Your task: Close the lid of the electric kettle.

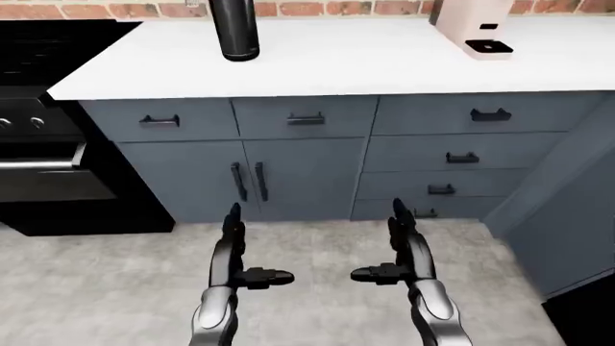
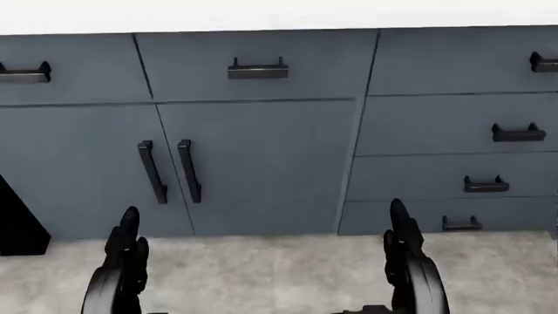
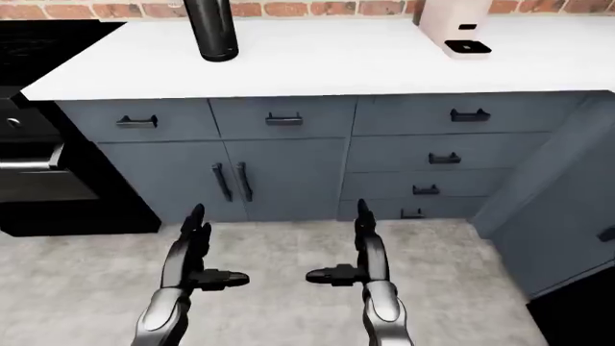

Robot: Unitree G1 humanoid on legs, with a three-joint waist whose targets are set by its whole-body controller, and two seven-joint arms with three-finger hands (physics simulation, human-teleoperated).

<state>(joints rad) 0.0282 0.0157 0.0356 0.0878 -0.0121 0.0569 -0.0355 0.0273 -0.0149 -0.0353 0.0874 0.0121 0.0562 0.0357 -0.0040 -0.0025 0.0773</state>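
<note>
A tall black cylinder (image 1: 233,32), possibly the electric kettle, stands on the white counter (image 1: 355,65) at the top left of the left-eye view. Its top is cut off by the frame, so no lid shows. My left hand (image 1: 251,249) and right hand (image 1: 380,245) are held low over the floor, well below and short of the counter. Both have their fingers pointing up and thumbs turned inward, open and empty. In the head view only their fingertips show at the bottom, the left (image 2: 129,226) and the right (image 2: 400,219).
A pale pink appliance (image 1: 473,25) stands on the counter at the top right. Grey-blue drawers and doors (image 1: 298,173) lie under the counter. A black stove (image 1: 48,144) is on the left. A grey-blue cabinet side (image 1: 567,216) juts in on the right, above grey floor (image 1: 317,288).
</note>
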